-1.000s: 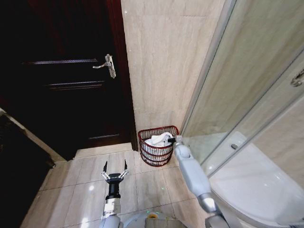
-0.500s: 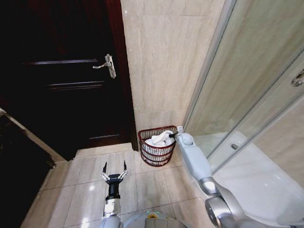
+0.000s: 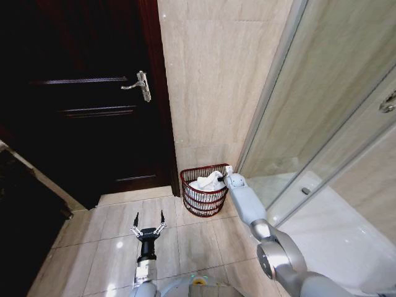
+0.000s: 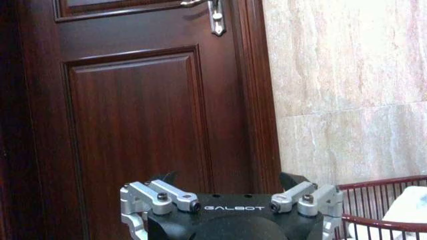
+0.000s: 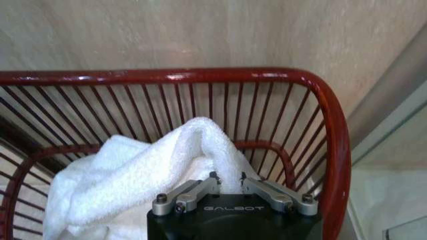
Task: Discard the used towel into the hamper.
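wire hamper [image 3: 202, 197]: dark red-brown, D-shaped, thin upright bars under a thick glossy rim, narrower at the base. you see it on the floor against the wall, in the corner between the door frame and the glass screen.
towel [image 3: 208, 181]: white terry, fluffy loops, crumpled into a soft peak. it sits inside the hamper and bulges above the rim; in the right wrist view one fold rises to a rounded ridge.
right gripper [image 5: 225, 182]: your right arm reaches forward to the hamper's right rim. black body, grey metal linkages, fingers drawn close together and pinching the towel fold over the basket.
left gripper [image 3: 149, 221]: low over the floor tiles, well left of the hamper, pointing toward the door. black fingers spread wide in a v, nothing between them.
door [image 3: 86, 105]: dark polished wood with raised panels, silver lever handle [image 3: 140, 85].
wall [image 3: 210, 80]: beige stone-look tile, faint veining, smooth.
floor [image 3: 117, 241]: glossy beige square tiles with pale grout lines.
glass screen [image 3: 322, 105]: clear pane in a metal frame, to the right of the hamper.
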